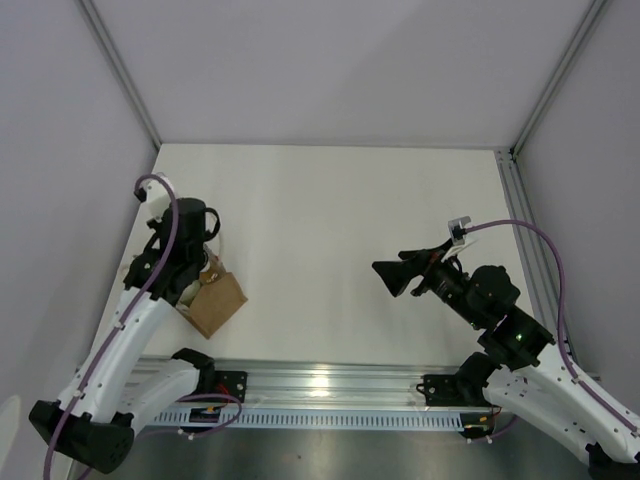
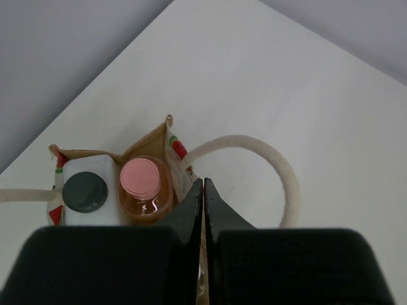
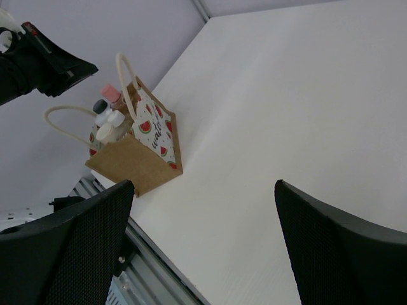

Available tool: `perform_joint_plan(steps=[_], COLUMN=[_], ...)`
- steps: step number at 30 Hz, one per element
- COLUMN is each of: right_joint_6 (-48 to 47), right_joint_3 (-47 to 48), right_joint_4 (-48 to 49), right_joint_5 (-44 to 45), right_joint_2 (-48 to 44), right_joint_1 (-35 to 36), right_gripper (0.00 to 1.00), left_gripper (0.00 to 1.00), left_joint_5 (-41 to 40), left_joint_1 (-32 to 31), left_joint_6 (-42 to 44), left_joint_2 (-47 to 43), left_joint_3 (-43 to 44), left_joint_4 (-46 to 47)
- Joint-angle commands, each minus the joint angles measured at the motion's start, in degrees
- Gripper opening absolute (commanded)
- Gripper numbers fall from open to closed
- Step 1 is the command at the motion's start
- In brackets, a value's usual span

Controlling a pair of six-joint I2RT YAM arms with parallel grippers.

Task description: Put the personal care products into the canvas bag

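Note:
The canvas bag [image 1: 218, 303] stands at the table's near left, tan with a watermelon print and cream handles [image 2: 280, 171]. In the right wrist view the bag [image 3: 137, 159] holds all the bottles upright: pink cap [image 3: 111, 93], dark cap [image 3: 100, 105], white cap [image 3: 116, 118] and cream cap [image 3: 106, 132]. The left wrist view shows the white bottle [image 2: 86, 194] and the orange bottle [image 2: 141, 184] inside. My left gripper [image 2: 203, 181] is shut well above the bag's rim. My right gripper [image 3: 203, 184] is open and empty, well to the right of the bag [image 1: 385, 272].
An aluminium rail [image 1: 320, 385] runs along the table's near edge, close to the bag. Another rail [image 1: 520, 220] lines the right edge. Grey walls enclose the left, back and right sides.

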Motion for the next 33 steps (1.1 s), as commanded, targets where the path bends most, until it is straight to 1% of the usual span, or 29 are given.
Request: perform_joint_plan(steps=[1, 2, 3, 4, 5, 6, 7, 8, 9, 10, 11, 12, 13, 14, 15, 16, 17, 18, 20, 21, 22, 24, 27, 31, 33], right_joint_6=[0.1, 0.0, -0.2, -0.3, -0.4, -0.4, -0.5, -0.5, -0.5, -0.5, -0.5, -0.5, -0.8, -0.7, -0.9, -0.9, -1.1, -1.3, -1.3, -1.4, -1.3, -1.1, -0.7, -0.7, -0.5], right_joint_3=[0.8, 0.8, 0.8, 0.8, 0.8, 0.8, 0.8, 0.8, 0.9, 1.0, 1.0, 1.0, 1.0, 1.0, 1.1, 1.1, 1.3, 1.5, 2.1, 2.9, 3.3, 3.9, 4.0, 5.2, 5.8], right_joint_4=[1.0, 1.0, 1.0, 1.1, 1.4, 1.4, 1.5, 1.5, 1.6, 1.5, 1.5, 1.4, 1.4, 1.3, 1.1, 1.0, 0.7, 0.5, -0.7, -1.3, -2.3, -2.9, -3.0, -4.3, -5.0], right_joint_5=[-0.9, -0.9, -0.9, -0.9, -0.9, -1.1, -1.1, -1.2, -1.2, -0.9, -0.7, -0.4, 0.2, 0.5, 1.0, 1.5, 2.5, 2.8, 4.7, 5.4, 6.1, 8.3, 10.4, 11.5, 11.6], right_joint_2=[-0.4, -0.2, -0.1, 0.2, 0.7, 1.2, 1.6, 2.0, 3.1, 3.5, 4.0, 4.7, 4.9, 5.2, 5.5, 5.9, 6.2, 6.4, 7.1, 7.3, 7.6, 7.5, 6.9, 7.8, 8.6], right_joint_1=[0.4, 0.4, 0.4, 0.4, 0.4, 0.4, 0.4, 0.4, 0.4, 0.4, 0.4, 0.4, 0.4, 0.4, 0.4, 0.4, 0.4, 0.4, 0.5, 0.5, 0.6, 0.7, 0.8, 1.0, 1.3], right_gripper=[0.96, 0.96, 0.96, 0.96, 0.96, 0.96, 0.96, 0.96, 0.96, 0.98, 0.99, 0.99, 1.0, 0.99, 0.99, 0.99, 0.99, 0.99, 0.99, 0.99, 0.99, 0.99, 0.99, 0.99, 0.99], left_gripper=[0.01, 0.04, 0.14, 0.2, 0.27, 0.36, 0.43, 0.5, 0.71, 0.79, 0.87, 0.99, 0.99, 0.99, 0.99, 0.99, 0.99, 0.99, 0.99, 0.99, 0.99, 0.99, 0.99, 0.99, 0.99], left_joint_5=[3.7, 5.7, 8.1, 11.8, 13.1, 14.3, 15.3, 18.6, 20.6, 22.4, 24.4, 25.5, 26.2, 27.5, 31.3, 32.9, 34.5, 37.3, 38.9, 39.4, 40.0, 40.7, 40.8, 38.6, 38.9], left_joint_1=[-4.6, -6.0, -7.3, -10.7, -12.7, -14.5, -18.3, -20.0, -21.3, -24.0, -25.4, -26.5, -28.5, -29.2, -29.7, -30.8, -31.2, -31.8, -33.4, -33.8, -34.3, -34.5, -34.8, -35.3, -35.3], left_joint_6=[3.1, 6.2, 7.8, 9.0, 10.6, 11.5, 12.1, 13.2, 13.8, 14.3, 14.8, 15.2, 15.3, 15.4, 15.3, 15.1, 14.8, 14.8, 14.6, 14.4, 13.6, 13.0, 13.1, 15.4, 15.3], left_joint_2=[-4.6, -6.2, -6.9, -7.3, -7.1, -6.7, -6.2, -5.7, -4.7, -4.3, -3.9, -3.7, -3.5, -3.7, -3.8, -4.2, -4.6, -5.0, -6.8, -7.7, -8.7, -11.7, -13.9, -14.6, -16.4], left_joint_3=[2.2, 2.1, 2.3, 2.4, 2.8, 3.1, 3.0, 2.3, 1.9, 1.3, -0.4, -1.3, -2.9, -4.7, -5.5, -7.4, -8.5, -11.9, -13.9, -16.9, -18.0, -21.4, -23.4, -25.4, -25.6], left_joint_4=[2.2, 4.9, 6.3, 7.3, 8.4, 8.9, 9.6, 10.7, 13.0, 14.4, 15.8, 19.1, 20.9, 22.8, 24.8, 28.4, 30.1, 31.5, 34.8, 35.0, 37.4, 38.9, 40.0, 40.4, 38.9])
